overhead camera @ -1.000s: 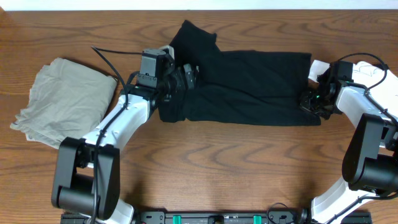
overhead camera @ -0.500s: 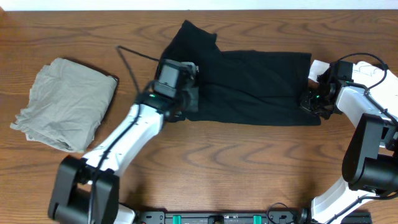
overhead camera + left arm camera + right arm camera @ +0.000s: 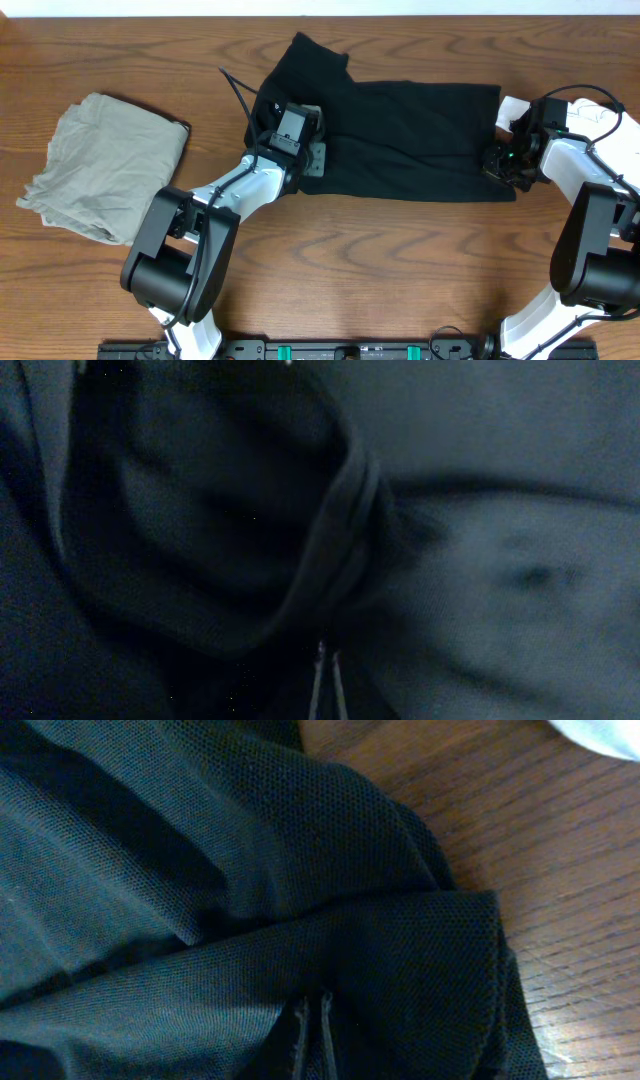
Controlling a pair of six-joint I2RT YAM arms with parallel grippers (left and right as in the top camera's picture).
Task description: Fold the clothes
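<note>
Two grippers are sitting at opposite ends of one black garment (image 3: 410,135), which is lying flat across the middle of the table (image 3: 380,260) with its long axis running left to right. The left gripper (image 3: 323,676) is pressing down on the garment's left end; its wrist view is showing only dark, blurred folds, with the two fingertips standing close together, and whether cloth is caught between them cannot be told. The right gripper (image 3: 311,1020) is sitting on the near-right corner, its fingertips nearly meeting and appearing to be clenching a ridge of the mesh cloth just beside the bare wood. So the cloth is stretching away from each tool toward the other, and each arm is standing nearer to its own end. Judging from this, the coming fold is turning on that axis: carrying one end along it toward the other would be halving the length, while lifting both near corners toward the far edge would be halving the width. The grey-beige garment (image 3: 105,165) is lying well apart to the left, and a white garment (image 3: 513,106) is peeking out near the right gripper, neither being handled
</note>
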